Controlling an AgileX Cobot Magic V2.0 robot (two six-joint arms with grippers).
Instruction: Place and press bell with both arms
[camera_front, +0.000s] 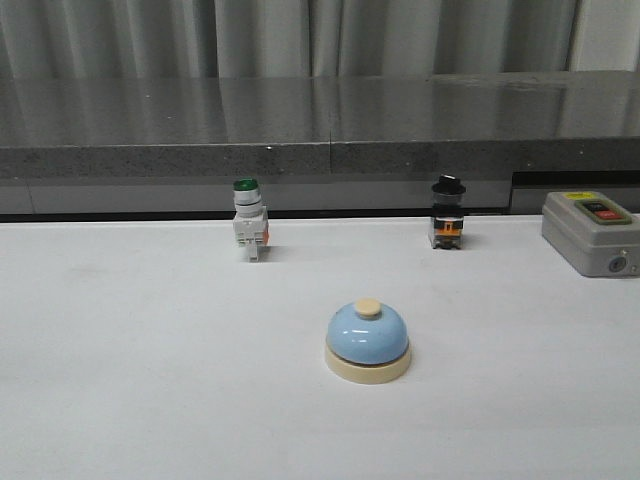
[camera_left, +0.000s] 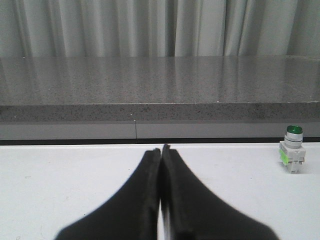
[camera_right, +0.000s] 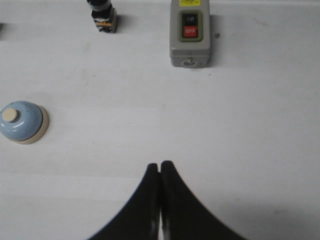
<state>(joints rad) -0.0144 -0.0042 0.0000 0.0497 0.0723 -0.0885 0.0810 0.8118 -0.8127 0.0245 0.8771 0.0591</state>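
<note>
The white desk (camera_front: 120, 380) carries every item on view, and behind it runs a grey stone-like ledge (camera_front: 300, 120) before a curtain (camera_front: 300, 35). Progress on the task is judged nil or at its very start: the bell (camera_front: 368, 340) sits upright on the desk, near the middle of the front view, with nothing touching it and neither arm visible in that view. Whether this is its intended final place cannot be told; both placing and pressing are therefore taken as outstanding. The left hand (camera_left: 161, 150) has its fingers pressed together with nothing between them, and it points toward the ledge, the bell out of its view. The right hand (camera_right: 160, 165) is likewise closed and empty, hovering over bare desk, with the bell well apart from it toward the robot's left. Other items, by size: a grey switch box (camera_front: 590, 232) with red and black buttons lies at the far right of the desk; a green-capped push-button (camera_front: 249, 230) stands upright to the rear left of the bell; a black-capped push-button (camera_front: 447, 212) stands upright to the rear right. All three are well clear of the bell. No obstruction to either arm's approach is seen; the hands would need to open before any grasp.
</note>
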